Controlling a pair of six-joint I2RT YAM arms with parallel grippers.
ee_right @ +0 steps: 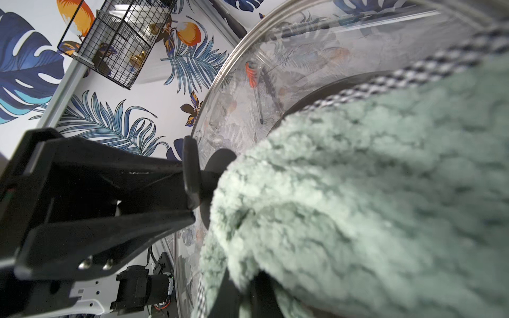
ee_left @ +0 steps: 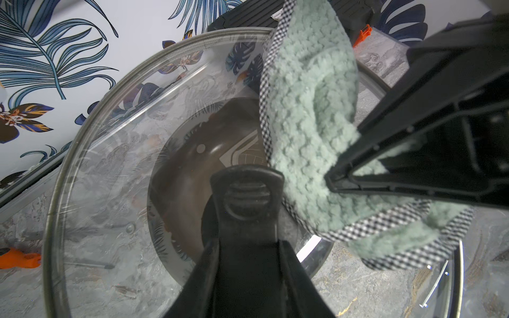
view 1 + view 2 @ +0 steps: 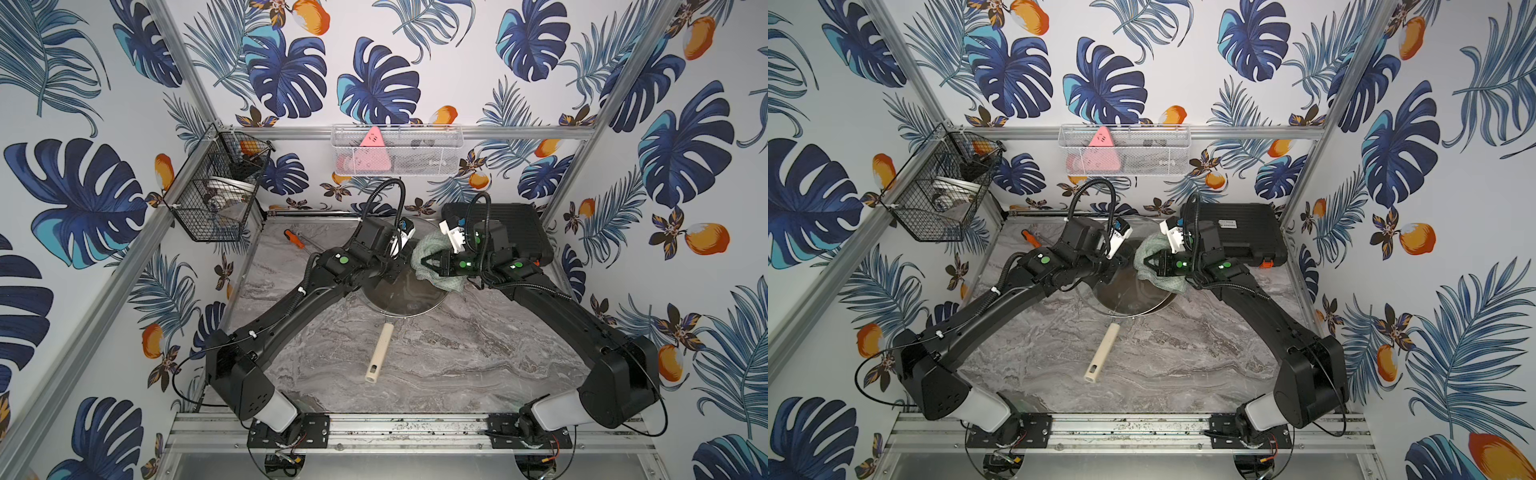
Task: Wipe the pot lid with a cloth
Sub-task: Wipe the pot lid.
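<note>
Left gripper first: its jaws are clamped on the black elongated handle at the centre of the big round glass pot lid, the one with the metal rim. The right gripper has its jaws pinched together on a bunch of the fluffy pale green cloth with checked edging. The cloth is pressed against the glass on the handle side, right beside the handle.

The lid is tipped up on a slant over the brown frying pan, which shows straight through the glass. I can't tell whether the lid's low rim touches the pan or hangs just clear of it. In both top views the cloth sits over the part of the pan away from its cream handle. The pan rests on the grey marble tabletop. Past the pan, on the side away from that cream handle, there's a black ribbed case and an orange-handled screwdriver.

My take on handling: the lid looks stiff, fairly heavy, slick and breakable, so the handle is the only sane place to hold it. With one grip at the centre, pushing near the rim will probably try to twist it, so go gentle. The cloth is soft, light and floppy. Grabbing it bunched gives a decent pad, though the loose corners could snag on the handle.
</note>
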